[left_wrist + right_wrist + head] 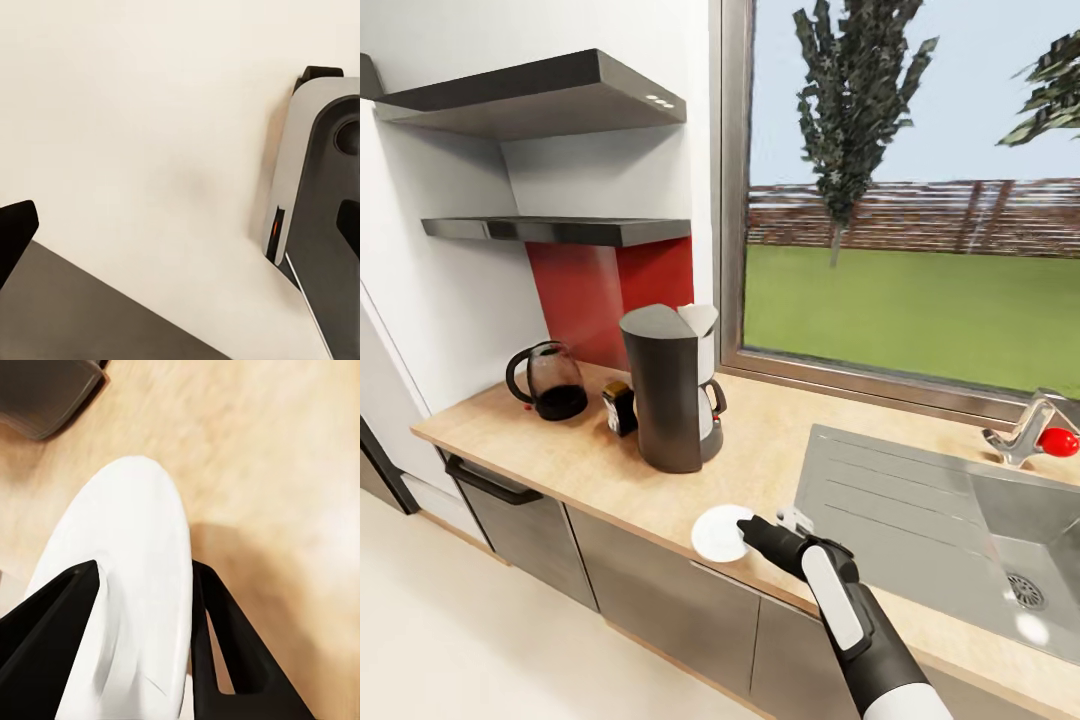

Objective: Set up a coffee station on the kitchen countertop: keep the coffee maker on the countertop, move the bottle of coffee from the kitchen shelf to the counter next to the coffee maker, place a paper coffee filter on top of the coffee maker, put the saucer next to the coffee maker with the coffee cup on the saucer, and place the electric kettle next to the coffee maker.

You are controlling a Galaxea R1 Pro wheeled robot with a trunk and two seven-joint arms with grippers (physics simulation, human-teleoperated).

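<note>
No writing can be read anywhere; the white label on the small dark jar of coffee (620, 407) with its brown-gold cap is too small to make out. That jar stands on the long light-wood countertop (600, 465), between the squat smoky glass kettle (552, 381) and the tall dark-grey coffee maker (672, 398), whose top carries a white paper cone (699, 318). The right gripper (745, 538) is clamped on the flat round white saucer (135, 585), its black fingers (217, 652) on either face, near the counter's front edge in front of the coffee maker. The left gripper's jaws are cut off; I cannot tell their state.
</note>
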